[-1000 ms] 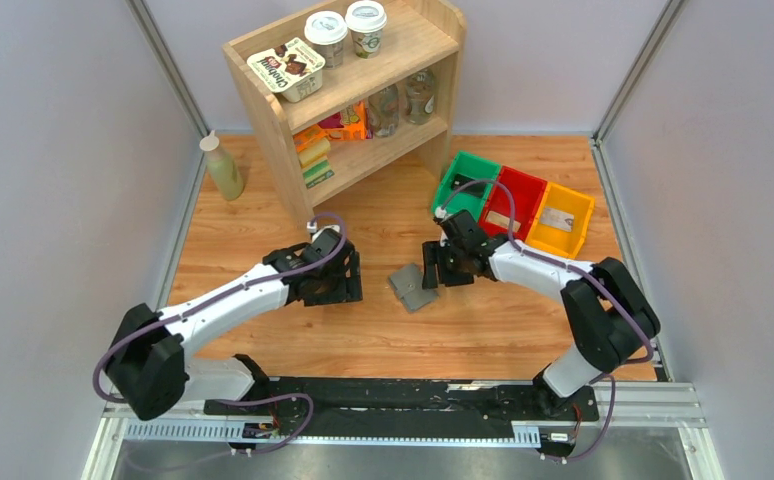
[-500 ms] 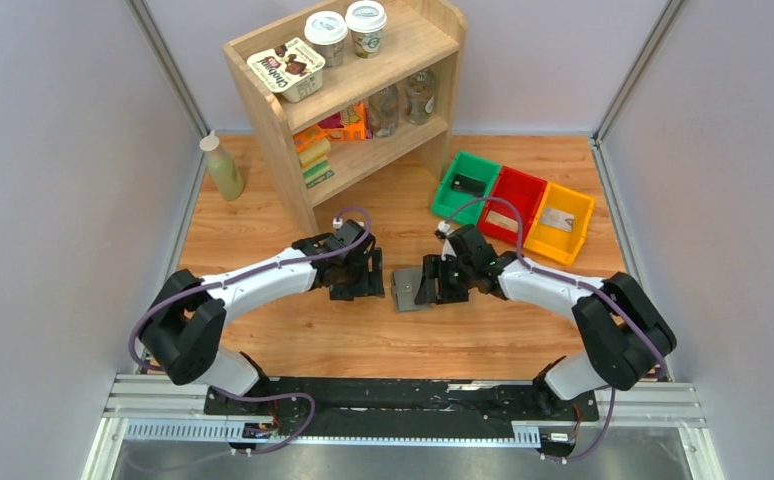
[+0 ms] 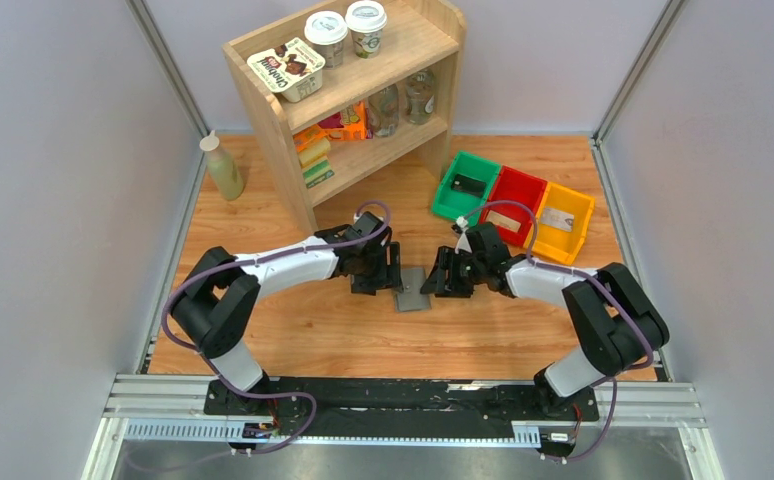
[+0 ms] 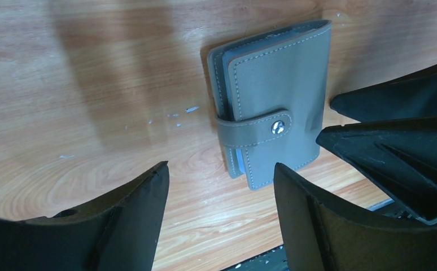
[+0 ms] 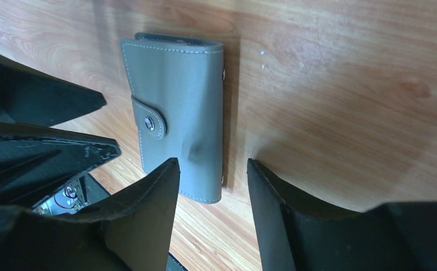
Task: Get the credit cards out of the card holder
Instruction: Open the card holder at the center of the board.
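Observation:
The card holder [image 3: 410, 290] is a grey wallet lying flat on the wooden table, folded and held by its snap tab [image 4: 256, 129]. The credit cards inside it are hidden. My left gripper [image 3: 390, 272] is open and empty at the wallet's left edge; the wallet [image 4: 272, 96] lies just beyond its fingertips [image 4: 148, 192]. My right gripper [image 3: 441, 280] is open at the wallet's right side. In the right wrist view the wallet's [image 5: 177, 107] near corner sits between the open jaws of that gripper [image 5: 212, 164]. Neither gripper holds anything.
A wooden shelf [image 3: 363, 110] with cups and packets stands at the back. A bottle [image 3: 223, 168] stands at the back left. Green [image 3: 453, 170], red [image 3: 531, 188] and yellow [image 3: 575, 240] bins sit at the back right, the red and yellow ones each holding a flat pale card.
My left arm has swung right and reached up to the wallet's left edge. The wallet has turned from tilted to squarer between the grippers. My right gripper stayed at its right side.

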Controlling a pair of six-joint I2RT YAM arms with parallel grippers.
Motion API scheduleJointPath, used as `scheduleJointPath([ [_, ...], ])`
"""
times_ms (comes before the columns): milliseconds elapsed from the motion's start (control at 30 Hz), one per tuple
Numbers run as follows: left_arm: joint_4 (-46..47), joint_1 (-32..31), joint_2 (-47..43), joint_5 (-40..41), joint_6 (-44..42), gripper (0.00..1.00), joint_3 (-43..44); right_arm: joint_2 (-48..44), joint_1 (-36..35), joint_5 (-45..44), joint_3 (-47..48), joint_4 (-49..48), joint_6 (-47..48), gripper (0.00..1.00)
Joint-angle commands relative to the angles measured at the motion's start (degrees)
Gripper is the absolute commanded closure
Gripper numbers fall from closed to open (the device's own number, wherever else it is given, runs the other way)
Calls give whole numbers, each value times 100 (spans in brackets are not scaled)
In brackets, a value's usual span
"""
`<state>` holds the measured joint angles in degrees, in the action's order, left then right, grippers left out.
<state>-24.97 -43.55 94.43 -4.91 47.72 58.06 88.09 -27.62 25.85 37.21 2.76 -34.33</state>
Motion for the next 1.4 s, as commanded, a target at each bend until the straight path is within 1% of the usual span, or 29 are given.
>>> scheduleJointPath([
  [0,300,-48,286,-274,140,24,249,190,37,175,-117,-470,-21,47],
  [100,352,-57,453,-353,193,25,293,208,37,210,-205,-540,-30,48],
  [133,361,-57,497,-344,193,33,311,208,37,219,-232,-558,-30,48],
  [367,440,-101,690,-309,237,34,399,234,28,298,-381,-751,-109,52],
  [567,599,-110,796,-362,308,36,302,243,-7,289,-408,-813,-153,52],
  [600,599,-110,796,-379,316,43,293,243,-16,281,-416,-813,-162,52],
  [633,625,-110,813,-406,316,45,276,261,-24,289,-399,-813,-171,52],
  [867,809,-127,726,-476,369,51,-154,243,-86,263,-373,-786,-188,51],
  [933,906,-127,656,-502,404,58,-321,200,-95,211,-355,-681,-127,50],
  [1000,959,-119,559,-459,404,61,-462,112,-77,105,-320,-541,-40,49],
  [1033,976,-119,506,-441,396,65,-497,77,-77,61,-302,-479,13,49],
  [1200,1108,-75,365,-467,396,69,-735,76,-7,69,-258,-382,154,49],
  [1367,1267,-39,321,-616,326,69,-840,383,-7,517,-206,-653,198,49],
])
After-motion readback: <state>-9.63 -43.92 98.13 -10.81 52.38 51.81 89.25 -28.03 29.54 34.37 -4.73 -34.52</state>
